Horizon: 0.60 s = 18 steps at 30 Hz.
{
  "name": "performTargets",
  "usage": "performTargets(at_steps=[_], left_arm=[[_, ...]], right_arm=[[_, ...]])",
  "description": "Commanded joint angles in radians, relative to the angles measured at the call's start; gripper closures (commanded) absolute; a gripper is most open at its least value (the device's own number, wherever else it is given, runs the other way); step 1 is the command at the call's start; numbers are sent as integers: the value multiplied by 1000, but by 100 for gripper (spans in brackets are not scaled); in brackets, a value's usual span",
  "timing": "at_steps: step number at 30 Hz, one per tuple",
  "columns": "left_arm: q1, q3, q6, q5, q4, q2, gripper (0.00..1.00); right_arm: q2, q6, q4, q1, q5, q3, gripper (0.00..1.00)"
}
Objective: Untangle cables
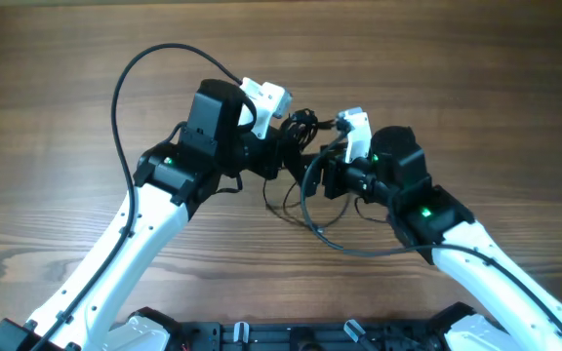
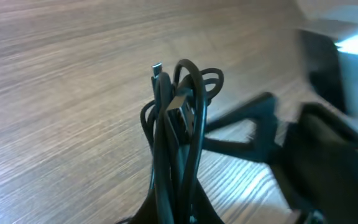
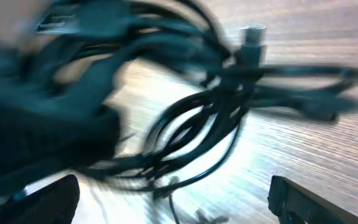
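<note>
A tangled bundle of black cables hangs above the wooden table between the two arms. In the left wrist view the bundle stands upright, with a USB plug near its top. My left gripper is shut on the bundle's upper part; it also shows in the overhead view. My right gripper is open, its fingers wide apart, just below and in front of the blurred cable loops. In the overhead view the right gripper sits close to the left one.
Thin cable strands trail down from the bundle onto the table. The arms' own camera leads arc at the far left and in front of the right arm. The right arm fills the right of the left wrist view.
</note>
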<state>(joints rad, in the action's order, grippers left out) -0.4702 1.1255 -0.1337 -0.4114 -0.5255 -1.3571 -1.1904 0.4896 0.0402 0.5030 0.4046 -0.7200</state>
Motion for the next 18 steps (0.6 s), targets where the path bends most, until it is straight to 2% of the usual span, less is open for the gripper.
performTargets(at_steps=[1,6,8,11,13,16,18], left_arm=[[21,0,-190,37,49,1,96],[78,0,-391,-37,71,1,96],[98,0,-449,-119,71,1,96],[111,0,-459,-247,74,1,96],[111,0,-475,-312,73,1,96],[111,0,-582,-318,73,1,96],[110,0,-590,-325,73,1,96]], right_arm=[[142,11,87,-64,3,-12,0],[282,78,280,-229,-190,-12,1],[285,58,307,-287,-179,-11,0],[244,-44,287,-313,-168,-6,0],[190,-119,235,-313,-85,-6,0],[105,-190,130,-312,110,-6,0],[56,-191,74,-312,121,-6,0]])
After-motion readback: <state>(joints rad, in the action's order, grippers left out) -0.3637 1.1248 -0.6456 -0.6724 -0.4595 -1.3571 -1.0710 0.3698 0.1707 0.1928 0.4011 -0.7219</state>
